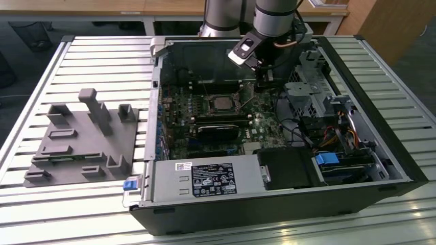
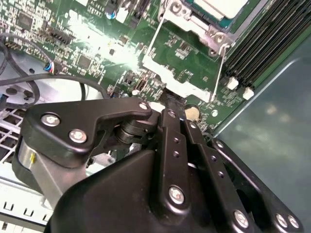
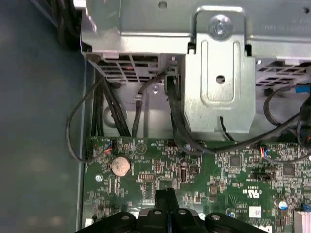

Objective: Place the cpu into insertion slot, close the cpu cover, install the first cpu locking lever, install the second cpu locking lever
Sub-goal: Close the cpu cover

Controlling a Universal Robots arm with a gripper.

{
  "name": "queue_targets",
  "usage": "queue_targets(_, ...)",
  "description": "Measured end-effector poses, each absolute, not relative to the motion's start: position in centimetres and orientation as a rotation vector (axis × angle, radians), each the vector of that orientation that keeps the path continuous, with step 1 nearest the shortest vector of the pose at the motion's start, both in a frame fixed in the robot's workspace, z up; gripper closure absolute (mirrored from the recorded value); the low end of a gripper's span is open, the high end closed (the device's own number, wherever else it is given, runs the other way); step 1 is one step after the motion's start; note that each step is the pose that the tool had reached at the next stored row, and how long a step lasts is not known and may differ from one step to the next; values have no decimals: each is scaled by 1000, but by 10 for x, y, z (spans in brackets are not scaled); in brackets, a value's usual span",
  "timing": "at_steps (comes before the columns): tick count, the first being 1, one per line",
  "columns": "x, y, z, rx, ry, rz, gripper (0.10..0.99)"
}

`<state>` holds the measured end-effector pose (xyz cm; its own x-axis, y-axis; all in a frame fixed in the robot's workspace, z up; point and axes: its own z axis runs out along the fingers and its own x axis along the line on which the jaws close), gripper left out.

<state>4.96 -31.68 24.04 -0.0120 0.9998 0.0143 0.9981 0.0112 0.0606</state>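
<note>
The cpu point(image 1: 221, 103) lies flat in the insertion slot on the green motherboard inside the open computer case; its pale top point(image 2: 221, 6) also shows in the second wrist view. The cpu cover point(image 2: 170, 80), a silver frame with a square window, stands swung open on the side of the socket towards my gripper, and the board shows through its window. A thin metal lever rod point(image 2: 221, 68) runs along one side of the frame. My gripper point(image 1: 267, 79) hangs over the board beside the socket, on the exterior view's right. Its black fingertips point(image 2: 171, 108) are pressed together just short of the cover's edge, with nothing between them.
Long black memory slots point(image 2: 262, 48) run beside the socket. A metal drive cage point(image 3: 218, 73) with black cables point(image 3: 121, 111) stands ahead of the fingers, and a coin battery point(image 3: 120, 166) sits on the board. A grey fixture point(image 1: 81, 138) rests on the table outside the case.
</note>
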Motion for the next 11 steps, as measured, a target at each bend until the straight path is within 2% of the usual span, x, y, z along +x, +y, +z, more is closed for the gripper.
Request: queue_targets(11,42,-317,240,2185,2210,83,980)
